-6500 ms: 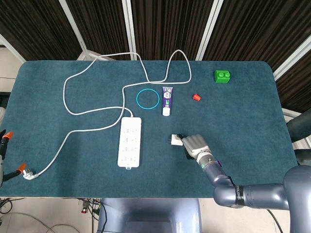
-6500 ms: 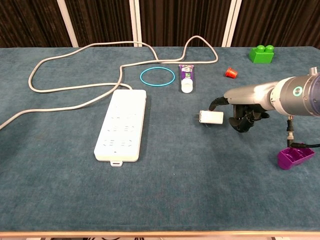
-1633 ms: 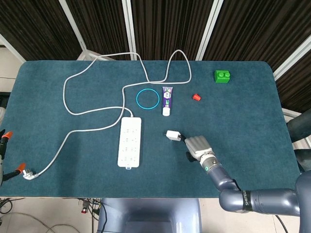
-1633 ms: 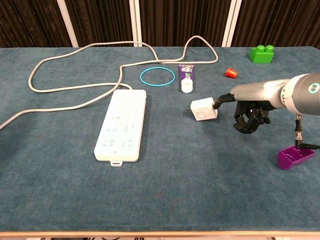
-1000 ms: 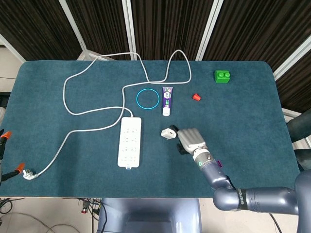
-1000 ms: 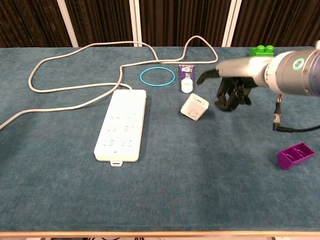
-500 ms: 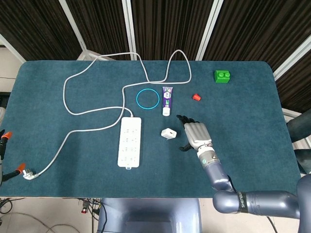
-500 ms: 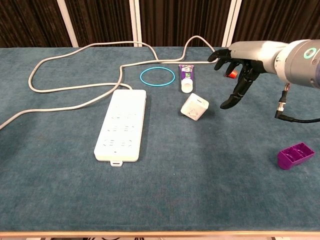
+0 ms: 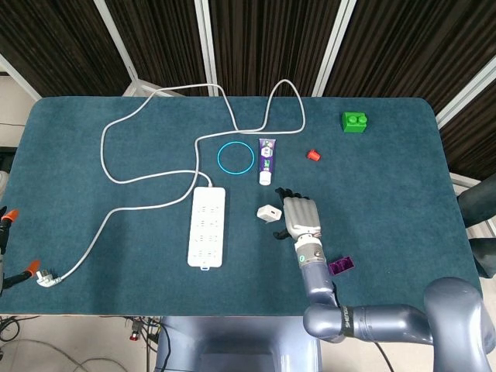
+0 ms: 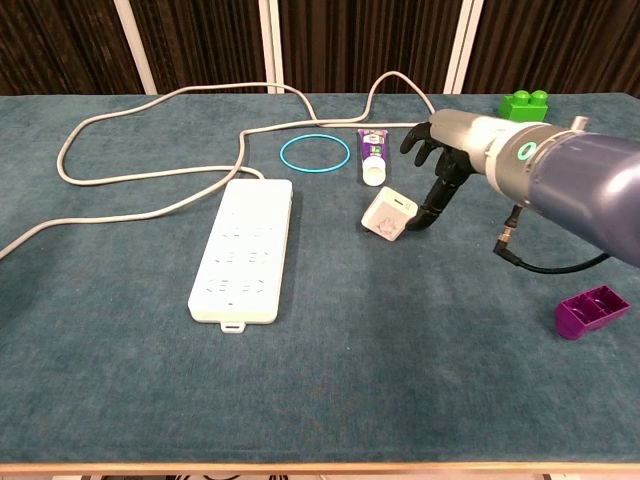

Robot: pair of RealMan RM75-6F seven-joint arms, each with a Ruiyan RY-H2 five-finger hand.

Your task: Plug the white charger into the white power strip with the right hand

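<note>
The white charger (image 9: 269,213) (image 10: 390,213) lies tilted on the cloth, between the white power strip (image 9: 207,226) (image 10: 243,250) and my right hand (image 9: 299,216) (image 10: 441,161). That hand hovers just right of the charger with its fingers spread and holds nothing. One fingertip (image 10: 416,222) reaches down close beside the charger's right edge; I cannot tell whether it touches. The strip lies flat, with its sockets facing up and its cable (image 9: 147,101) looping across the far half of the table. My left hand shows at the left edge of the head view.
A blue ring (image 9: 235,158), a purple-and-white tube (image 9: 266,160) and a small red cap (image 9: 313,155) lie behind the charger. A green brick (image 9: 355,122) sits far right. A purple brick (image 10: 592,311) lies at the near right.
My right hand carried the charger up and left, then let go and spread its fingers. The charger dropped tilted on the cloth. The hand has since swung back left beside it.
</note>
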